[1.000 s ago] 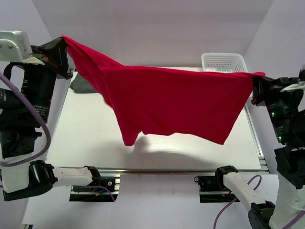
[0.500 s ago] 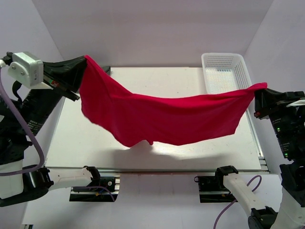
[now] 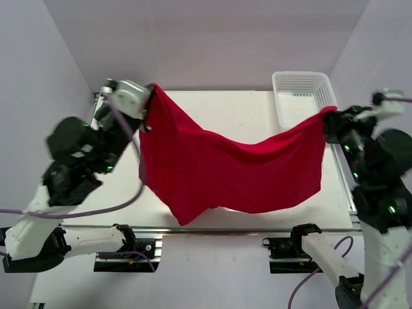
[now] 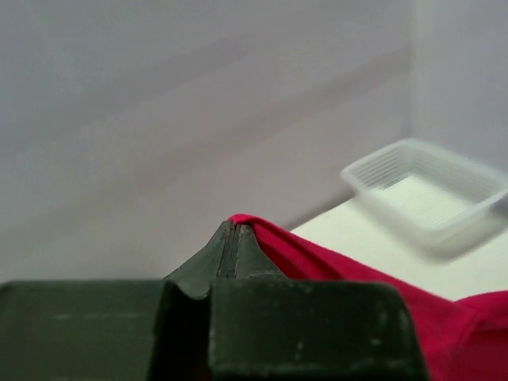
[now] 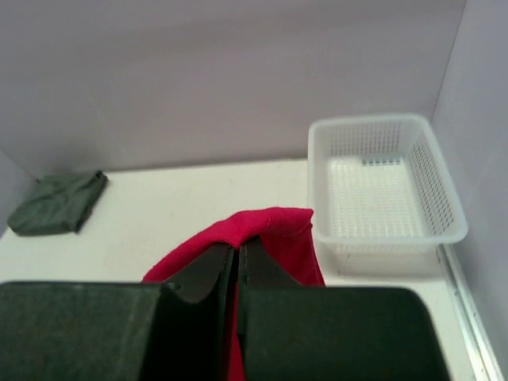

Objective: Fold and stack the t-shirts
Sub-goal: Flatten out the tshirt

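Note:
The bright red t-shirt (image 3: 225, 170) hangs spread in the air above the white table, sagging in the middle. My left gripper (image 3: 152, 90) is shut on its upper left corner at the back left; the red cloth shows beside its closed jaws in the left wrist view (image 4: 317, 258). My right gripper (image 3: 329, 114) is shut on the upper right corner near the basket; red cloth bunches over its jaws in the right wrist view (image 5: 270, 230). The dark grey-green t-shirt (image 5: 57, 204) lies folded at the back left of the table, hidden by the left arm in the top view.
A white plastic mesh basket (image 3: 302, 95) stands at the back right corner, also seen in the right wrist view (image 5: 381, 186) and the left wrist view (image 4: 432, 190). The white table (image 3: 109, 187) has a metal rail along its front edge. Grey walls enclose the back and sides.
Both grippers have moved inward toward the table's middle, the left one far to the right. The red shirt now sags more and hangs lower over the front of the table.

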`<state>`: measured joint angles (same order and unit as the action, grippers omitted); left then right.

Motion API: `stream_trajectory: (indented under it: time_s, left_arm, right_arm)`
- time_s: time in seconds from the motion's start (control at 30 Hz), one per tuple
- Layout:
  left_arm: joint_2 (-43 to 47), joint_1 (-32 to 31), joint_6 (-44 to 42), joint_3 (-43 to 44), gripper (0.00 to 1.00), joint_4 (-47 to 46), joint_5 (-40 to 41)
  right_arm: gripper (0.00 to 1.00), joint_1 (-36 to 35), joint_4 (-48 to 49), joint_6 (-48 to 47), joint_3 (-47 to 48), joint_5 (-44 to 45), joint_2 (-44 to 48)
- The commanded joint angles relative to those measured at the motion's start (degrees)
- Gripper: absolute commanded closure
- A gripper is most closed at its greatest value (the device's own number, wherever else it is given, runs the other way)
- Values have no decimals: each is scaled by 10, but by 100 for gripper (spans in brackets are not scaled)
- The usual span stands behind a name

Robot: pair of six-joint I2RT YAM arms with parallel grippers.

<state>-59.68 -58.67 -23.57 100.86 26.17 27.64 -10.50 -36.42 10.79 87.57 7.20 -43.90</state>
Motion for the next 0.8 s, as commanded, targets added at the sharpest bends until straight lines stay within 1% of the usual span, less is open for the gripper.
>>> stream_trajectory:
  time_s: [0.0, 0.03, 0.1, 0.13, 0.2, 0.27, 0.3, 0.33, 0.37, 0.4, 0.5, 0.57, 0.63, 0.67, 0.7, 0.77]
  left_arm:
    - [11, 2, -128, -88, 100, -182, 94]
    - [11, 2, -169, -99, 100, -197, 101]
    - [5, 2, -208, -94, 100, -203, 102]
    - [0, 2, -208, -94, 100, -210, 102]
    - [0, 2, -255, -94, 100, -225, 95]
    - [0, 2, -299, -76, 100, -233, 121]
    - [0, 2, -318, -87, 100, -247, 129]
    - [12, 2, -339, -102, 100, -290, 149]
    - [40, 2, -372, -122, 100, -314, 149]
    - [59, 2, -380, -155, 100, -328, 149]
    - [133, 8, -375, -182, 100, -322, 134]
    - [159, 8, -341, -175, 100, -296, 127]
    - [166, 8, -304, -129, 100, -249, 98]
    - [166, 8, -287, -112, 100, -205, 89]
    - [166, 8, -255, -83, 100, -184, 68]
    - [143, 8, -229, -59, 100, -140, 53]
  right_arm:
    - [100, 2, 82, 11, -50, 16, -34]
    - [100, 2, 86, 13, -56, 10, -37]
    - [100, 4, 93, 13, -65, 13, -50]
    - [100, 2, 93, 11, -68, 13, -50]
    - [100, 2, 91, 6, -69, 19, -56]
    - [100, 2, 87, 7, -73, 29, -58]
    - [100, 2, 89, 9, -82, 33, -56]
    - [100, 3, 92, 11, -85, 29, -54]
    - [100, 3, 95, 10, -87, 27, -54]
    - [100, 0, 95, 9, -86, 26, -55]
    - [100, 2, 89, 13, -78, 21, -62]
    - [100, 2, 91, 18, -67, 13, -67]
    - [100, 0, 93, 16, -59, -10, -70]
    - [100, 2, 94, 15, -46, -14, -71]
    - [100, 2, 95, 18, -39, -30, -72]
    - [100, 2, 93, 18, -5, -40, -70]
